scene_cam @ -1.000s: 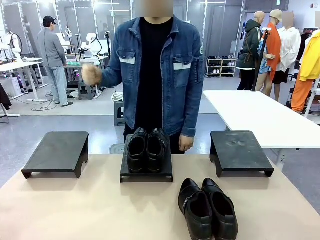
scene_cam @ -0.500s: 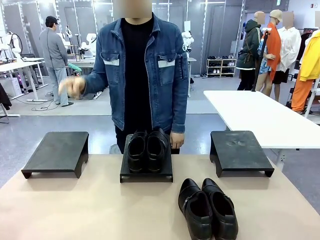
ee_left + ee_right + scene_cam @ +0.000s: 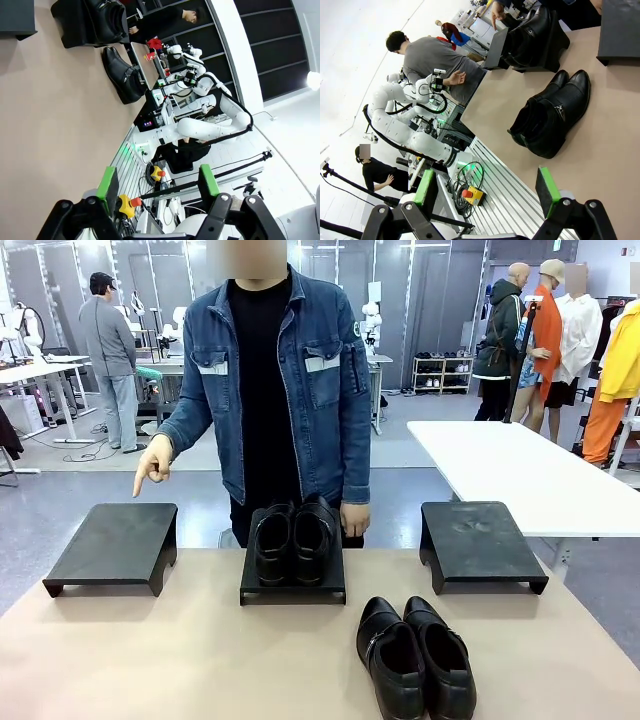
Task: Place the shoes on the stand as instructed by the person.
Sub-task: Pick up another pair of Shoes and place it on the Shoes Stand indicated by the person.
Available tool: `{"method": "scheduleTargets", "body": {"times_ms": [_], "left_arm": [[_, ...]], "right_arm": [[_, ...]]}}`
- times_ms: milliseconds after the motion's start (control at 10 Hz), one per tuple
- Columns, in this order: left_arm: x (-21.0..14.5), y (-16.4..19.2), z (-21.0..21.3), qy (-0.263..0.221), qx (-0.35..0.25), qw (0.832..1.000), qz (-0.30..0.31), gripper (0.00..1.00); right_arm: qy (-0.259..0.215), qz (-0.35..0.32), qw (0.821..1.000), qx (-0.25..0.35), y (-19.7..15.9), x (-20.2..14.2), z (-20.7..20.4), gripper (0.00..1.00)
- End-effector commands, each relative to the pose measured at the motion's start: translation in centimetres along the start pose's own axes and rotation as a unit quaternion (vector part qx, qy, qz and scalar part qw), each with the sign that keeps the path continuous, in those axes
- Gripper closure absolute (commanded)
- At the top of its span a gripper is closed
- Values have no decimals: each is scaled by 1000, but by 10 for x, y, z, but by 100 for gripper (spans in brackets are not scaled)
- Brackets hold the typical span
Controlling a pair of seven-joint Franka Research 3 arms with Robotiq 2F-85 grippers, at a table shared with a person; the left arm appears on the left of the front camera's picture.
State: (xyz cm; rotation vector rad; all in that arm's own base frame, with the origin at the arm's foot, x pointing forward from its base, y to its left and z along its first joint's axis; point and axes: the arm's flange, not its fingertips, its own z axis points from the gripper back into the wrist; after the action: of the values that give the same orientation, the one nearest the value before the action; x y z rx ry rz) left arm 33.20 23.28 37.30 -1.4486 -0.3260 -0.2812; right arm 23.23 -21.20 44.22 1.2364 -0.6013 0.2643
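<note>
One pair of glossy black shoes lies on the table near the front right. A second pair stands on the middle black stand. Behind the table, the person in a denim jacket points a finger down at the bare left stand. My left gripper is open and holds nothing, far back from the table pair. My right gripper is open too, with the table pair ahead of it and the pair on the stand beyond.
A third black stand sits bare at the right. The tan tabletop has free room at front left. A white table stands behind on the right, and other people are farther back.
The person has shifted to the left and brought the raised hand down, and it now points at the left stand. The shoes and stands have not moved.
</note>
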Motion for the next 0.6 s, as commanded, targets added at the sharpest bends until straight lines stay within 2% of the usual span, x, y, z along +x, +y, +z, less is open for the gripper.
{"method": "scheduleTargets", "body": {"times_ms": [0, 400, 500], "left_arm": [[-3, -4, -2, 4, 3, 1000, -3, 18], [0, 0, 0, 0, 0, 1000, 0, 18], [9, -19, -19, 14, 16, 1000, -5, 18]], "right_arm": [[-7, 10, 1000, 5, 0, 2, 1, 0], [-7, 10, 1000, 5, 0, 2, 1, 0], [-7, 10, 1000, 5, 0, 2, 1, 0]]}}
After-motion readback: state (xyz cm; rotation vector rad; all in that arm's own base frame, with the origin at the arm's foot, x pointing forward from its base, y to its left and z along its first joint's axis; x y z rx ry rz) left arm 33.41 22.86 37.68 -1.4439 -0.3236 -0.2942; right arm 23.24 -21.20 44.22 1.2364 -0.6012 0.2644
